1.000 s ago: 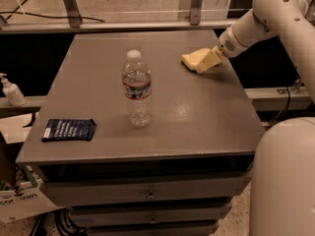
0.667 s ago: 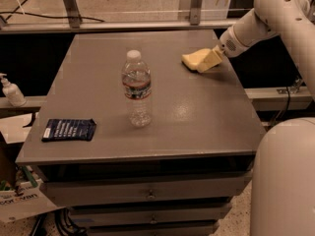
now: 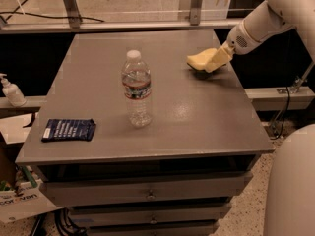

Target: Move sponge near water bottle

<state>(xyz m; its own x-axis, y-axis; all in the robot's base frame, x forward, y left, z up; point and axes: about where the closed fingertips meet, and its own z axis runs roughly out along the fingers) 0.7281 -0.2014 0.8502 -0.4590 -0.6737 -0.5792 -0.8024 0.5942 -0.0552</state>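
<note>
The water bottle (image 3: 137,88) stands upright near the middle of the grey table (image 3: 197,117); it is clear, with a white cap and a label band. The pale-yellow sponge (image 3: 198,59) is at the table's far right, well right of the bottle and behind it. My gripper (image 3: 212,63) reaches in from the right on the white arm (image 3: 261,23) and is shut on the sponge's right end. The sponge sits just above the tabletop, with a dark shadow under it.
A dark blue packet (image 3: 69,130) lies at the table's front left. A white pump bottle (image 3: 11,91) stands on a ledge left of the table. A metal rail (image 3: 123,26) runs behind the table. Drawers (image 3: 147,193) are below the tabletop.
</note>
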